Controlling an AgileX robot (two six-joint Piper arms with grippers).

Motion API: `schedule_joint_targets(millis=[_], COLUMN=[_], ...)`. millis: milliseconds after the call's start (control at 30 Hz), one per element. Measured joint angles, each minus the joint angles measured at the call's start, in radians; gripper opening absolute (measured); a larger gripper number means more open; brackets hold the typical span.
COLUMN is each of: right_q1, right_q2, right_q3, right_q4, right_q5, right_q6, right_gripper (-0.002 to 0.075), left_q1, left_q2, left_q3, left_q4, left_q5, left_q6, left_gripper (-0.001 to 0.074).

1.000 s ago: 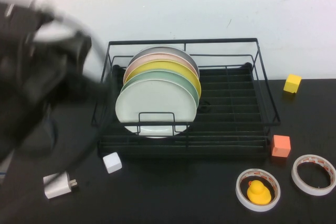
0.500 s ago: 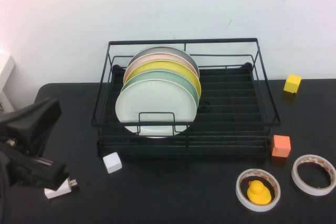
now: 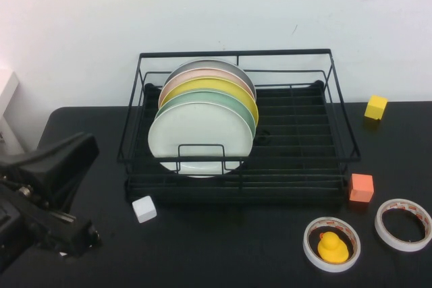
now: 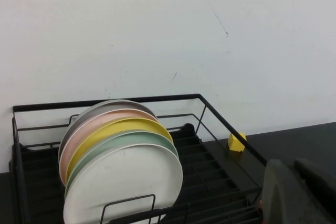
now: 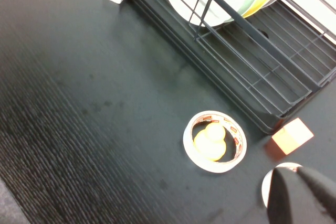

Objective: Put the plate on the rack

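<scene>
- Frontmost in a row of upright plates, the plate (image 3: 200,137) is seen standing on edge in the left half of the rack (image 3: 290,143), leaning against a mint green plate (image 3: 237,106).
- Behind these, a yellow plate (image 3: 223,87), a pink plate (image 3: 202,74) and a grey plate (image 3: 223,65) are stacked the same way.
- A small white cube (image 3: 144,208) is set on the black table (image 3: 223,247) just in front of the rack's left corner.
- An orange cube (image 3: 361,187) lies near the rack's right front corner, and a yellow cube (image 3: 376,107) sits further back on the right.
- A yellow toy duck (image 3: 331,247) is ringed by a tape roll (image 3: 331,226), with a second tape roll (image 3: 403,224) beside it.
- The left gripper (image 3: 74,231) is raised high over the table's left front, jaws closed and holding nothing.
- The right gripper (image 5: 302,195) is shown only in its wrist view, above the second tape roll, jaws closed on nothing.
</scene>
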Motion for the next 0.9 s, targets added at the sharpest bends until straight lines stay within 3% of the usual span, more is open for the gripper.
schedule_joint_targets(millis=[167, 367, 633, 900], right_q1=[0.000, 0.000, 0.000, 0.000], right_q2=[0.000, 0.000, 0.000, 0.000], right_q3=[0.000, 0.000, 0.000, 0.000], right_q4=[0.000, 0.000, 0.000, 0.000], right_q5=[0.000, 0.000, 0.000, 0.000], right_q6=[0.000, 0.000, 0.000, -0.002], right_gripper=[-0.0002, -0.0002, -0.0002, -0.0002], left_q1=[0.014, 0.176, 0.456, 0.570], left_q2=[-0.044, -0.245, -0.537, -0.661], left_q3=[0.027, 0.124, 0.255, 0.309], left_q4=[0.000, 0.006, 0.009, 0.011], left_q5=[0.019, 0.120, 0.207, 0.217], left_q6=[0.000, 0.009, -0.023, -0.052], left_gripper=[-0.0001, -0.0001, -0.0001, -0.0001])
